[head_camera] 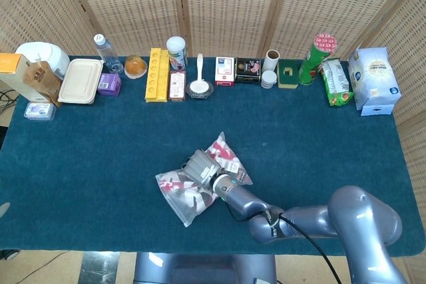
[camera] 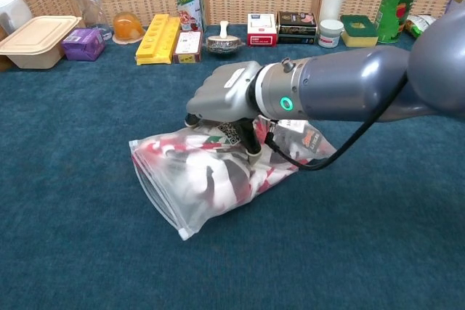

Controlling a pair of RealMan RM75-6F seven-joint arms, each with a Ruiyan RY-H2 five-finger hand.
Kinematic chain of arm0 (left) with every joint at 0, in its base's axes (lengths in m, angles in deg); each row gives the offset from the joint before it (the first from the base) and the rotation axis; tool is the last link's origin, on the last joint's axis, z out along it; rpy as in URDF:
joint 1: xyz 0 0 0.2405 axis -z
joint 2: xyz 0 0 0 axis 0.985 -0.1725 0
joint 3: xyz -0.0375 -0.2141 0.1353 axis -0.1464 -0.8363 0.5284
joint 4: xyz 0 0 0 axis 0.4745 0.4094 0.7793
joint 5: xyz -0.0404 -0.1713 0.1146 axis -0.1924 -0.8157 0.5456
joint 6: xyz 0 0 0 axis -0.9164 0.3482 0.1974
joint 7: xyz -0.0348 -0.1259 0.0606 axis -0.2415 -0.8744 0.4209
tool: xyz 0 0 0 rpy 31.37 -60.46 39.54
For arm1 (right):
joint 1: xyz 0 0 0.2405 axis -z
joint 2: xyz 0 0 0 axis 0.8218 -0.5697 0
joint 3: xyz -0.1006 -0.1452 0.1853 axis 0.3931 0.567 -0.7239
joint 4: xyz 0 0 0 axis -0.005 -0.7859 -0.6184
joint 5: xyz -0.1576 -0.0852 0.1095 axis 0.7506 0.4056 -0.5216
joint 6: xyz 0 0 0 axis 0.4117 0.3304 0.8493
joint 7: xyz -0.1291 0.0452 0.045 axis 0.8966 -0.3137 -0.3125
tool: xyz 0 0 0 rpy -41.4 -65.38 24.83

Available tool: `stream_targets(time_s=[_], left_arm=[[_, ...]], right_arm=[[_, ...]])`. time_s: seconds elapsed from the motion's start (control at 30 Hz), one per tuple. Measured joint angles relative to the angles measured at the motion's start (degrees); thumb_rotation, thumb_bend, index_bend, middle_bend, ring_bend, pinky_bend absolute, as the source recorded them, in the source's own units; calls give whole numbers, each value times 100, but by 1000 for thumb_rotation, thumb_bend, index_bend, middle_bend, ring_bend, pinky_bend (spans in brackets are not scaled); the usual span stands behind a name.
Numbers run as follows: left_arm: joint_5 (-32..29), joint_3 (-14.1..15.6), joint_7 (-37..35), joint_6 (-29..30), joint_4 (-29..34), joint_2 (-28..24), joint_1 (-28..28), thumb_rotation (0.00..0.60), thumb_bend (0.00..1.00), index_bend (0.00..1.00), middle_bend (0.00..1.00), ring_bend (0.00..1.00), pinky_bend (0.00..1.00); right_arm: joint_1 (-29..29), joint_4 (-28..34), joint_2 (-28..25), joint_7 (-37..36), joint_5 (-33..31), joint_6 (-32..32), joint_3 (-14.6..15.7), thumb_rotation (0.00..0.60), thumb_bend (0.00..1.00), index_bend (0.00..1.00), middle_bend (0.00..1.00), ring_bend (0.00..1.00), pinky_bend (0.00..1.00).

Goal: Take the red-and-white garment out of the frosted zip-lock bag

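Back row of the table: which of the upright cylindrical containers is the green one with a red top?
The tall green tube near the right end; the white tube and clear plastic bottle stand further left.

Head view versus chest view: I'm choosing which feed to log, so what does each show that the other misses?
Only the head view shows all of the white box at the table's far right and the right arm's elbow. The chest view better shows the bag's zip edge and a green light at the wrist. Both show the right hand pressing on the frosted bag holding the red-and-white garment.
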Motion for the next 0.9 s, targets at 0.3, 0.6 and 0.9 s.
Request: stream_targets(time_s=[0.3,0.6,0.9], left_arm=[[339,-62,484,-87,358,-95,258,600,185,391,390,241,332],[588,-196,829,-574,545,-115,777,600,185,390,420,319,377],[842,-327,1452,-1442,853,-217,1504,600,186,392,665,567,553]], right_arm=[[689,661,-1030,-1812,651,-150,-274,600,127,776,847,1000,915],[1304,1203,-1935,-3255,1143,-255,-510,600,129,789,883,1000,1000],[1702,1441,-2348,-4437,1633,-502,-678,600,130,792,887,1000,1000]])
